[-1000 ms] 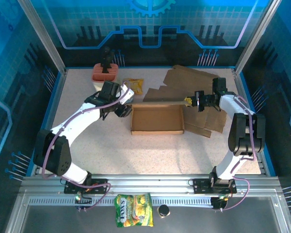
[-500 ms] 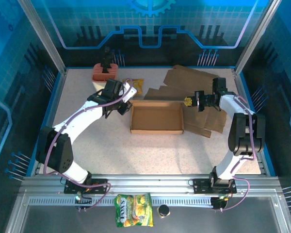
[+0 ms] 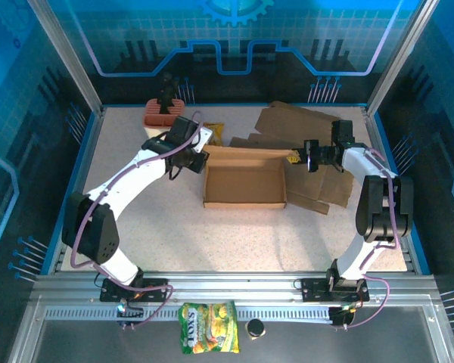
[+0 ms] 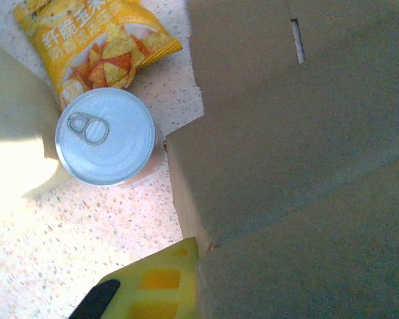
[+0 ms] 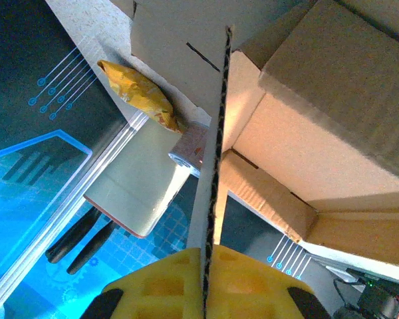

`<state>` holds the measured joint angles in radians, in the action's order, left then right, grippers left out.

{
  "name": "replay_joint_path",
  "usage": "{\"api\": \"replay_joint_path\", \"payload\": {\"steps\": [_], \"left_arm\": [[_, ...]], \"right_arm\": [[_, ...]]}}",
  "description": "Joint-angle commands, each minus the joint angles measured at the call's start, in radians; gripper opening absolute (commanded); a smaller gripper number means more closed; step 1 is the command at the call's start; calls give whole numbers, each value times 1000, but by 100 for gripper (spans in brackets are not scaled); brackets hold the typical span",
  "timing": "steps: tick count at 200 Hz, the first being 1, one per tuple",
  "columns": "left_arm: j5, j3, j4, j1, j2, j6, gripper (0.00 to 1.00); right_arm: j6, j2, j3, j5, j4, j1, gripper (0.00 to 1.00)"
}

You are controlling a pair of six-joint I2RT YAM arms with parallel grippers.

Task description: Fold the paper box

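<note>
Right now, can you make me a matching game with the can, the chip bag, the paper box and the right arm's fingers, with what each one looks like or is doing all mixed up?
Things:
1. can
2. chip bag
3. paper box
4. right fingers

Descriptions:
A. yellow, with chips pictured on it
B. shut on a cardboard edge
C. silvery top with a pull tab
D. brown, open on top, in the middle of the table

Pairs: 1-C, 2-A, 3-D, 4-B.

paper box (image 3: 244, 185): plain brown; chip bag (image 4: 96, 40): yellow; can (image 4: 106, 136): pale-blue lid; table (image 3: 212, 234): speckled beige
</note>
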<state>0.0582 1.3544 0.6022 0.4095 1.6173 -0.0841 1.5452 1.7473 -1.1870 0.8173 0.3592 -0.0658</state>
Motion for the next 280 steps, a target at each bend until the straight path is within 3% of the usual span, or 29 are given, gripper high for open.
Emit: {"api": "replay_joint_path", "payload": {"steps": [1,23,66,149,199,235,280], "left_arm": [[-2,83,94,35,26,187,4],[19,121,130,48,42,276,4],[39,254,225,55,103,307,4],[-63,706,628,44,329,368,1],[-110,866,749,30,368,394,0],[-128,726,641,33,308,426,0],[-96,306,204,35,119,473,0]], "right_arm": [[33,2,5,-13,-28,24,0],[69,-6,22,-13,-71,35,0],[85,-11,25,-9,-88,39,0],[66,4,-47,26,-51,23,0],[97,-54,-54,32,-55,6,0],[109,-76,-40,14,-59,22,0],[213,-70,76,2,-234,62,0]]}}
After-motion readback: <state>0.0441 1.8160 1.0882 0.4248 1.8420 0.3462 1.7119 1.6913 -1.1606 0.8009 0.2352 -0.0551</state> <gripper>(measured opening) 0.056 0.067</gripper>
